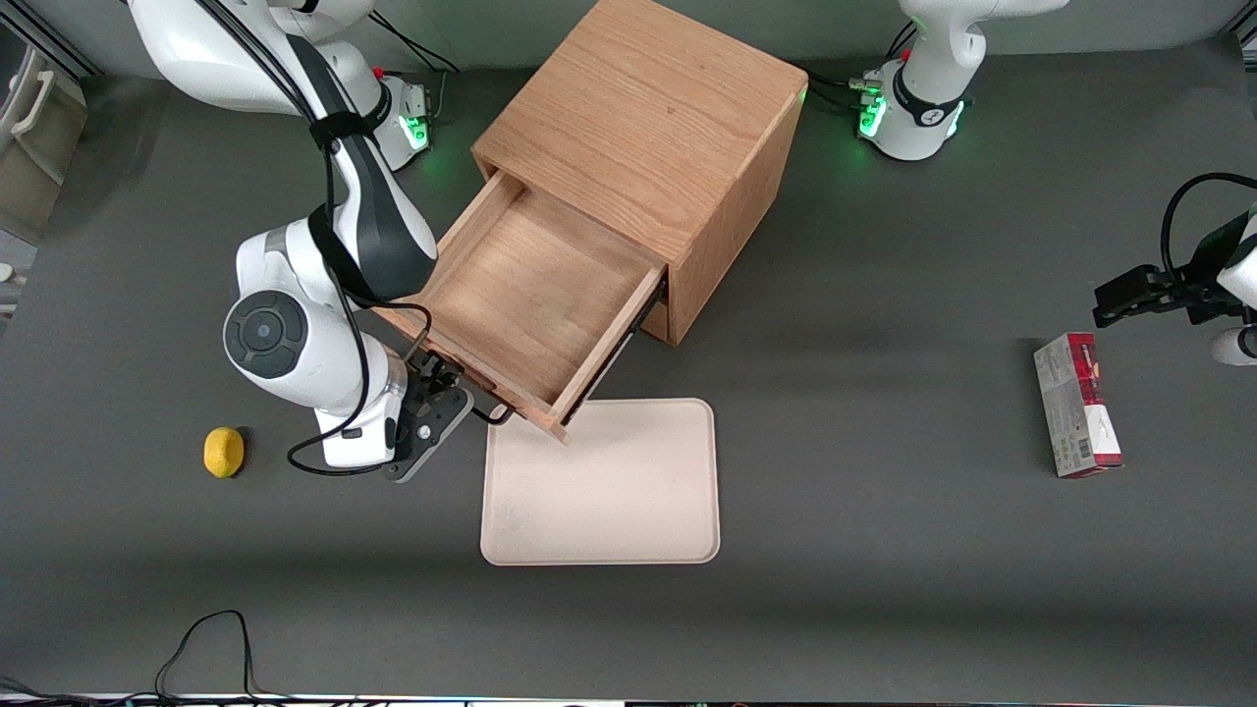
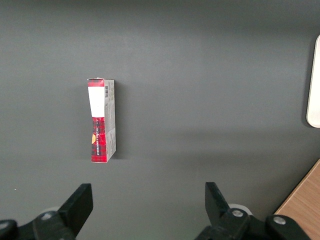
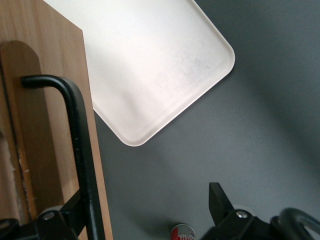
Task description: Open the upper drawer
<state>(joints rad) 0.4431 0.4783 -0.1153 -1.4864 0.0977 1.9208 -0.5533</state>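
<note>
The wooden cabinet (image 1: 648, 108) stands at the back middle of the table. Its upper drawer (image 1: 535, 295) is pulled far out toward the front camera, and its tray is empty. The drawer's black wire handle (image 1: 496, 414) runs along its front. My right gripper (image 1: 444, 385) is at the drawer front, at the handle end toward the working arm's side. In the right wrist view the gripper (image 3: 147, 207) is open wide. The handle (image 3: 80, 150) passes just inside one finger (image 3: 75, 215), against the oak drawer front (image 3: 45, 125). The other finger (image 3: 217, 200) stands apart over the bare table.
A cream tray (image 1: 599, 481) lies on the table in front of the open drawer, also in the right wrist view (image 3: 160, 65). A yellow lemon (image 1: 224, 452) lies beside my arm. A red-and-white can top (image 3: 182, 233) shows below the gripper. A red box (image 1: 1075, 405) lies toward the parked arm's end.
</note>
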